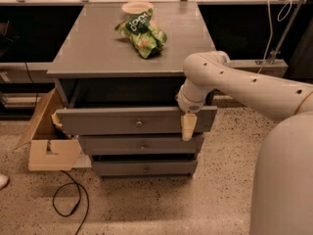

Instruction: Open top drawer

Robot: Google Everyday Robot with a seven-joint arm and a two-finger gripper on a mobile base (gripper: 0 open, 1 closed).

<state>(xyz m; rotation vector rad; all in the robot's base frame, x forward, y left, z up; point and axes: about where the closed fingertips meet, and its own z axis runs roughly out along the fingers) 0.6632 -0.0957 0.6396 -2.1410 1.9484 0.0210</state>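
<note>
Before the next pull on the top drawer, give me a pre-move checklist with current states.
1. Drawer state: top drawer is partly out, its front forward of the lower drawers: ok.
2. Contact: gripper hangs over the front's upper edge, right of the knob; hold: not clamped.
3. Knob unobstructed: ok.
4. Load: chip bag lies on the cabinet top, back from the front edge: ok.
5. Left side: cardboard box sits close to the drawer's left end; touching: cannot tell.
6. Floor: cable lies on the floor, below drawer height: ok.
</note>
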